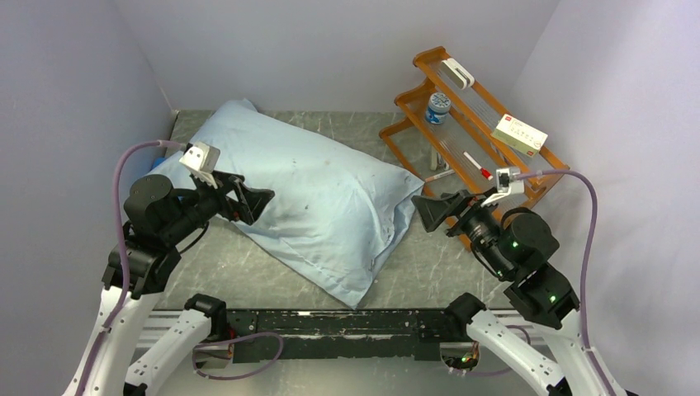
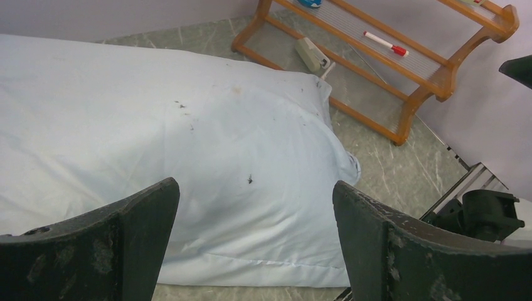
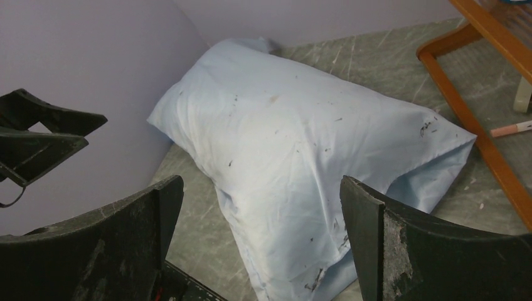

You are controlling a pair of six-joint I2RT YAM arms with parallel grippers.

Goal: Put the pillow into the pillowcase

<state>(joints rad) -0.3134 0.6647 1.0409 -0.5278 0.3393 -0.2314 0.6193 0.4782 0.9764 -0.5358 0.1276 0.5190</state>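
Observation:
The pale-blue pillowcase [image 1: 318,202] lies plump and filled across the middle of the table, slanting from far left to near right. It also shows in the left wrist view [image 2: 188,132] and the right wrist view [image 3: 301,138]. No bare white pillow shows; it is hidden, apparently inside the case. The case's loose end folds over at the right [image 3: 439,166]. My left gripper [image 1: 262,200] [image 2: 254,188] is open and empty, hovering over the case's left part. My right gripper [image 1: 419,211] [image 3: 260,182] is open and empty, just right of the case's right end.
A wooden rack [image 1: 483,124] stands at the back right, holding a white box [image 1: 520,134], a blue-lidded jar [image 1: 439,106] and a red-capped marker [image 1: 477,166]. A black rail [image 1: 347,322] runs along the near edge. Walls close in on the left and right.

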